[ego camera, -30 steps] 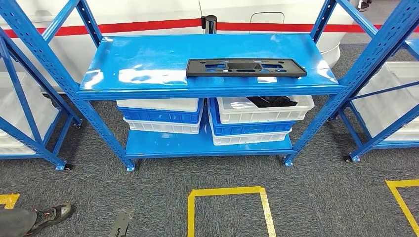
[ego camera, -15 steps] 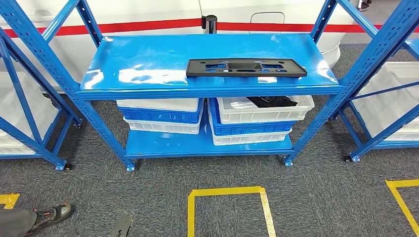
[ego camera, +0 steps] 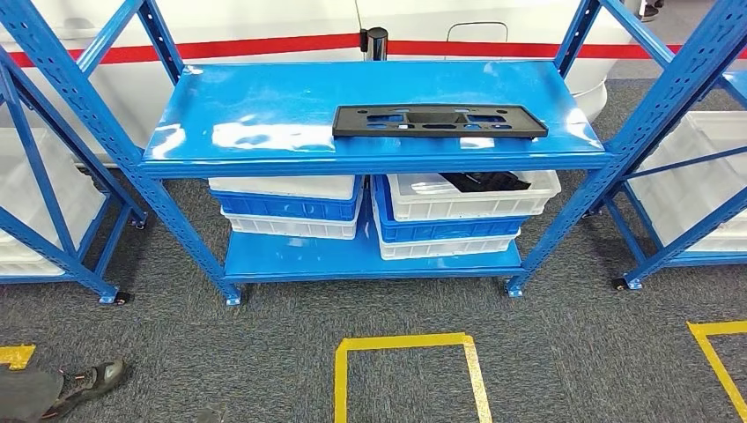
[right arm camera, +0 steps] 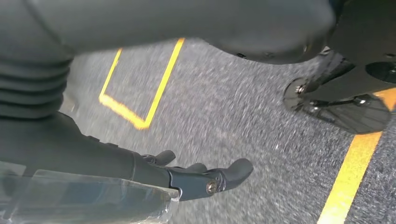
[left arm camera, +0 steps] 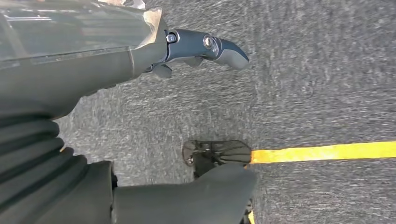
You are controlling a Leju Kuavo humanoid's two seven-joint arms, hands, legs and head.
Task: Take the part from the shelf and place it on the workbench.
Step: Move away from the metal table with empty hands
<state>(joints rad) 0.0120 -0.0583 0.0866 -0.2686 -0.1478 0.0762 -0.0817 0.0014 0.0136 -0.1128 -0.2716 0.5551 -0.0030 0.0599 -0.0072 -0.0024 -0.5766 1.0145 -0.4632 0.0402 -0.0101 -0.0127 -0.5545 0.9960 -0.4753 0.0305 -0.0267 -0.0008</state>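
I see the black part (ego camera: 439, 120) flat on the blue shelf (ego camera: 264, 115). Left hand (left arm camera: 140, 60) and right hand (right arm camera: 140, 172) hang over carpet, fingers apart, holding nothing.

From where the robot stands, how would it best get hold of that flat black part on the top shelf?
Probably by a long edge, from the front. The black part lies flat on the blue shelf, its length running side to side, with open cut-outs that fingers could hook. It sits right of centre, so the right hand looks nearer. Both it and the left hand hang over the carpet, holding nothing.
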